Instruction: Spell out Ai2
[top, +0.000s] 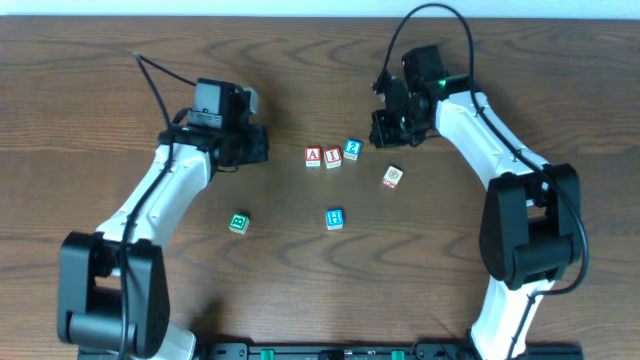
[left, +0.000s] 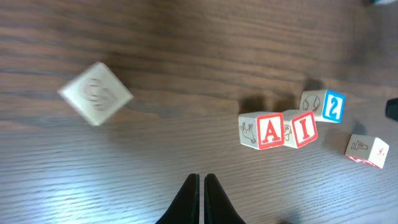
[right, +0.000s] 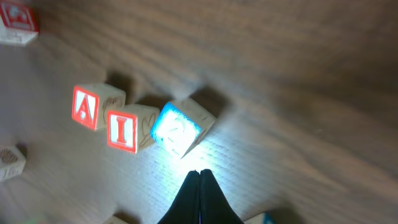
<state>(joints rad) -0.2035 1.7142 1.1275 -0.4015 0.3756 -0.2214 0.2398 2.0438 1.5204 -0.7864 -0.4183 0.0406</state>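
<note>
Three wooden letter blocks stand in a row at the table's middle: a red A block (top: 313, 156), a red I block (top: 332, 157) close beside it, and a blue 2 block (top: 352, 149) set a little farther back. They also show in the left wrist view, A (left: 265, 130), I (left: 303, 128), 2 (left: 328, 106), and in the right wrist view, A (right: 90, 106), I (right: 127, 129), 2 (right: 180, 129). My left gripper (left: 202, 179) is shut and empty, left of the row. My right gripper (right: 199, 174) is shut and empty, just right of the 2 block.
Loose blocks lie nearby: a red-marked one (top: 393, 177) right of the row, a blue one (top: 335, 218) in front, a green one (top: 238, 222) at front left. A pale block (left: 96, 93) with an S-like mark shows in the left wrist view.
</note>
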